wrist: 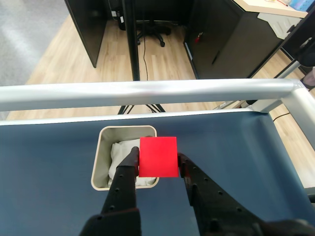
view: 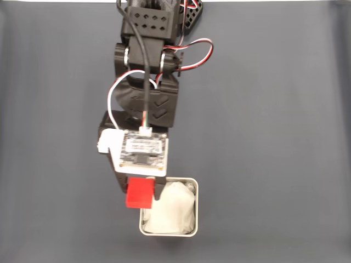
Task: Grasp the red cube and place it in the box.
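No readable branding here, you're just looking at a small white circuit board riding on top of the arm in the fixed view, with print too tiny to make out, plus a white cable looping into it. Your end effector is pinching the red cube between its two black fingers, jaws closed down to the cube's width, one finger pressing each side. The cube is looking plain bright red, flat faces, sharp edges, no marks on it. In the fixed view the red cube is hanging right over the top-left corner of the box, partly overlapping the rim, so it's not sitting inside. The box is a small square plastic one with rounded corners and a cream rim, and it's holding crumpled white paper lining. In the wrist view the box is sitting on the dark blue-grey desk just behind and left of the cube. Past the desk's metal rail you're seeing wood floor and an office chair base.
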`<move>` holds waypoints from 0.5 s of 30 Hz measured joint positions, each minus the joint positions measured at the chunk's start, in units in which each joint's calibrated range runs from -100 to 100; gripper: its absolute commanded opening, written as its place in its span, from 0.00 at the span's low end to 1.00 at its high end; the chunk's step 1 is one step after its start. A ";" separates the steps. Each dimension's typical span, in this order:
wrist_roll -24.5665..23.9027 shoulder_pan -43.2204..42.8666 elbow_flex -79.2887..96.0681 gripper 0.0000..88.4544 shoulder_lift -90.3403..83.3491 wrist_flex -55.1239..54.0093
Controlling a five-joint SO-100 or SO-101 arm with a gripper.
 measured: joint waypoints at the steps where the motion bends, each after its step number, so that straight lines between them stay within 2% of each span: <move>1: 0.00 -0.37 0.00 0.14 0.00 0.00; 15: 0.00 -3.71 -0.72 0.14 0.09 0.00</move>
